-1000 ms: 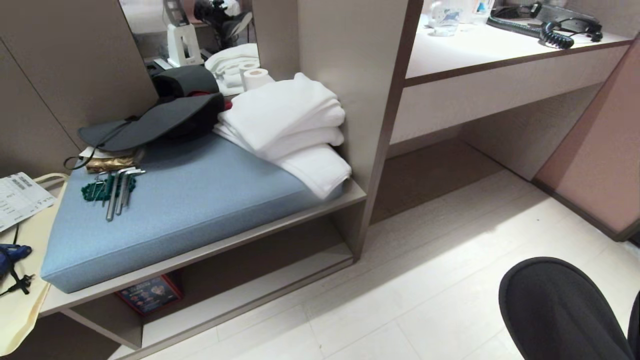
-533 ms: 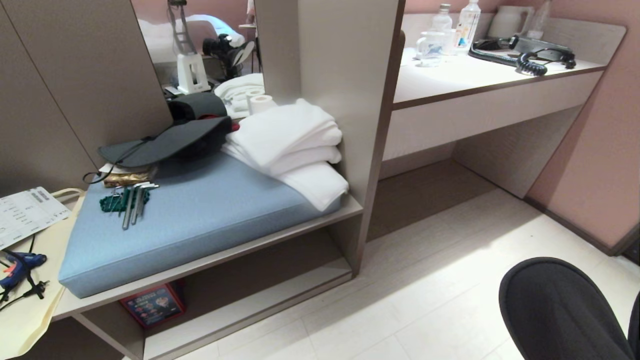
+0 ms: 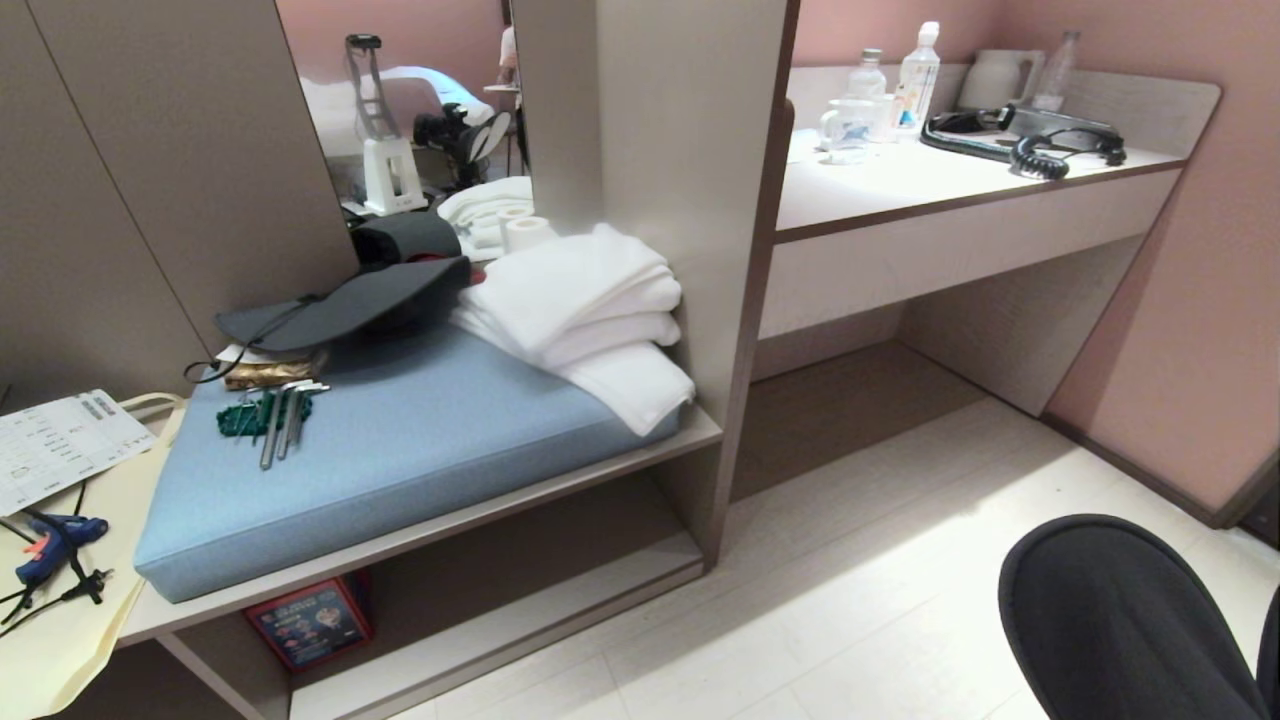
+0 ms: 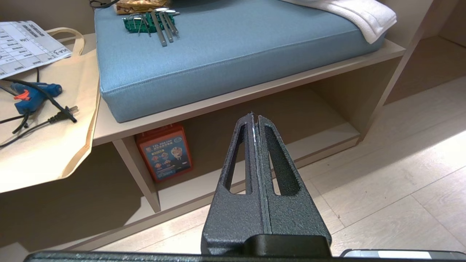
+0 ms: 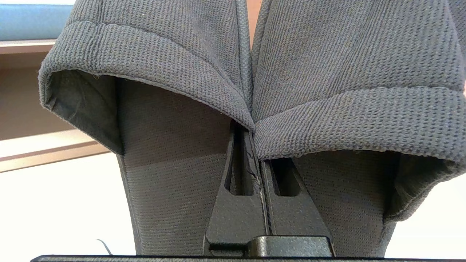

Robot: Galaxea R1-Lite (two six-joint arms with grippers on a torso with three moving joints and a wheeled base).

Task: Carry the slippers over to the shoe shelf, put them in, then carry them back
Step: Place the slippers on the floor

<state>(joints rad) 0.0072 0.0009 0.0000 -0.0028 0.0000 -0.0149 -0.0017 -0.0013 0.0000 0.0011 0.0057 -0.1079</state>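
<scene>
While you look through the head camera, you find at nine o'clock a cream fabric tote bag [image 3: 70, 610] with a printed white paper sheet [image 3: 60, 445] and a blue glue gun [image 3: 55, 535] lying on it. Just beside it, toward the centre, sits the thick blue fabric seat cushion [image 3: 400, 450] of the taupe wood-laminate bench. On the cushion you see a set of silver hex keys in a green holder [image 3: 270, 415], a dark grey cap with a wide brim [image 3: 350, 300] at eleven o'clock, and a stack of folded white towels [image 3: 590, 315] against the upright panel.

Under the cushion is the shoe shelf [image 3: 530, 570], a low open cubby. At its left end an orange printed box [image 3: 310, 620] stands upright.

The left gripper [image 4: 255, 118] does not show in the head view. In the left wrist view its two black fingers are pressed together with nothing between them, and they point toward the cubby from above the pale floor.

At one o'clock a pale desk counter [image 3: 900, 180] carries bottles, a glass mug and a black coiled-cord telephone [image 3: 1030, 145].

At five o'clock, the rounded toe of the soft dark grey fabric slippers [image 3: 1120, 620] enters the head view above the floor, well apart from the shoe shelf. In the right wrist view the right gripper [image 5: 255, 145] is clamped on the two inner collars of the pair, which hang side by side and touch each other.
</scene>
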